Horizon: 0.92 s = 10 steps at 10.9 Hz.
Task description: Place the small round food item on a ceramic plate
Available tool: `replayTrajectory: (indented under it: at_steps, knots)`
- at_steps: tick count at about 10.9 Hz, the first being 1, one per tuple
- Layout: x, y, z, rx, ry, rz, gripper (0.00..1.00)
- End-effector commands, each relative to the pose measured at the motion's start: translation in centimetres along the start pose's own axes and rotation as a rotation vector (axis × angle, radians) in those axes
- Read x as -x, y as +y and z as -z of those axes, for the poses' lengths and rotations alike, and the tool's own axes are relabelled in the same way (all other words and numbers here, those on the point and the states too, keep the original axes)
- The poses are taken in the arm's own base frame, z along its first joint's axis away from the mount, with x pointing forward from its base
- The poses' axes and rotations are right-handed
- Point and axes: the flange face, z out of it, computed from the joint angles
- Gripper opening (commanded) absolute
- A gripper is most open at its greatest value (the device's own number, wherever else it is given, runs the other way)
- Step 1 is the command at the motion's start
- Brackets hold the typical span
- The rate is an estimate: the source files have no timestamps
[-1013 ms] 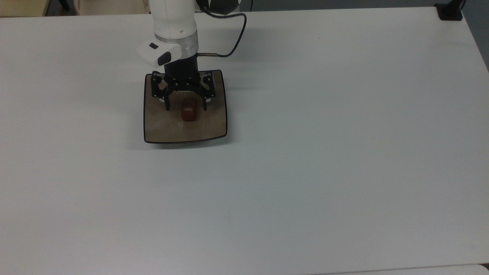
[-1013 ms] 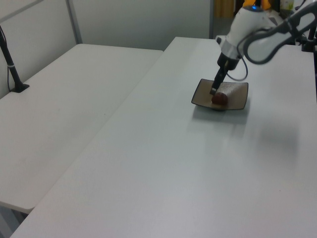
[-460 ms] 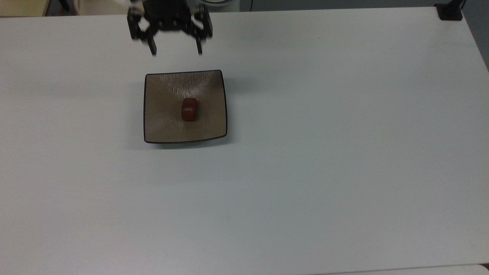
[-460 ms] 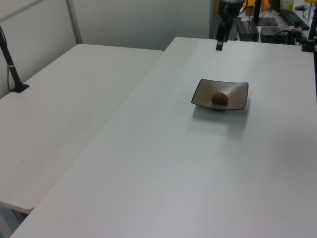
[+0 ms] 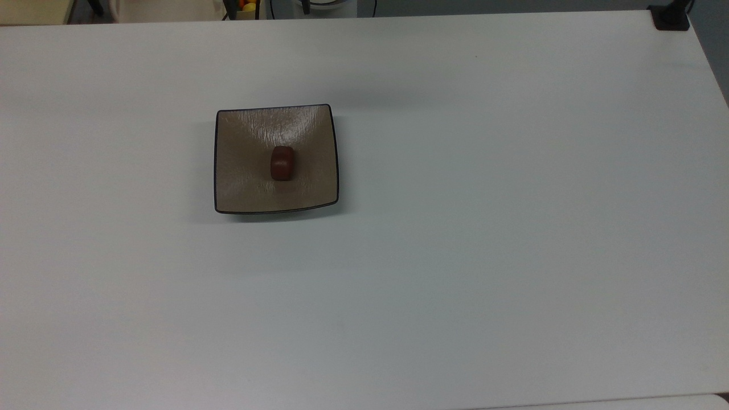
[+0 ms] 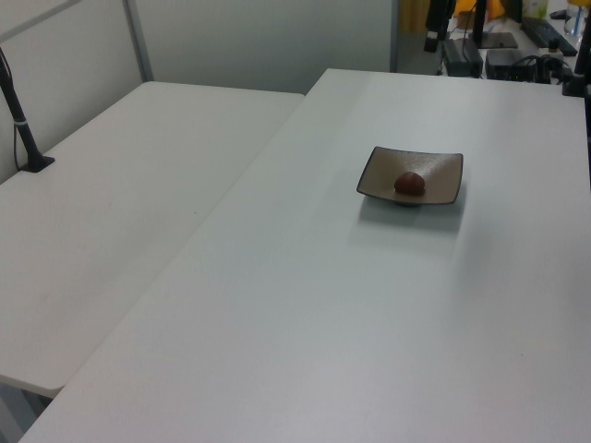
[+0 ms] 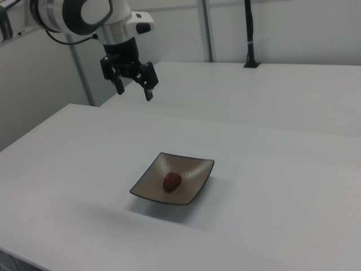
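Item 1, food item (image 5: 282, 163): small dark reddish-brown rounded lump, barrel-like, smooth matte skin. Lies near the middle of the plate, touching its surface, apart from all four rims. Also seen in the left view (image 6: 410, 183) and in the right view (image 7: 172, 181). No label or writing can be read on it.

Item 2, plate (image 5: 239, 182): square, tan-brown, glossy, thin black rim, corners slightly upturned, faint pale streaks toward the edge nearest the top view's top. Sits flat on the counter, toward the top view's left of centre. Left view (image 6: 441, 185); right view (image 7: 148, 184). No maker's mark or lettering shows.

Item 3, counter (image 5: 484, 228): plain white, matte, unmarked. A second white surface (image 6: 111, 212) adjoins it on the left view's left.

Item 4, gripper (image 7: 134, 90): black, two-fingered, on a white arm (image 7: 84, 16) with a dark cable. Hangs in the air well above the counter, toward the right view's upper left, well apart from the plate. Fingers spread wide, pointing down, nothing between them. No brand lettering can be made out on the arm.

Item 5, black post (image 7: 249, 34): upright on the far surface in the right view, base resting on it. A similar black post (image 6: 20, 120) stands at the left view's left edge.
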Motion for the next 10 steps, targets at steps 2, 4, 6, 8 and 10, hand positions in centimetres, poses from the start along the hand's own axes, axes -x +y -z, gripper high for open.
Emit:
replayTrajectory:
  at_steps: [2,4,6,8,10]
  knots:
    - [1.2,-1.54,-0.7,0.034,-0.067,0.017,1.0]
    - [1.53,-1.94,-1.18,0.042,-0.096,0.008,1.0]
    - [1.54,-1.69,-1.15,0.042,-0.095,-0.003,1.0]
    - [1.52,-1.66,-1.45,0.042,-0.095,-0.005,1.0]
    - [1.53,-1.66,-1.41,0.042,-0.092,-0.005,1.0]
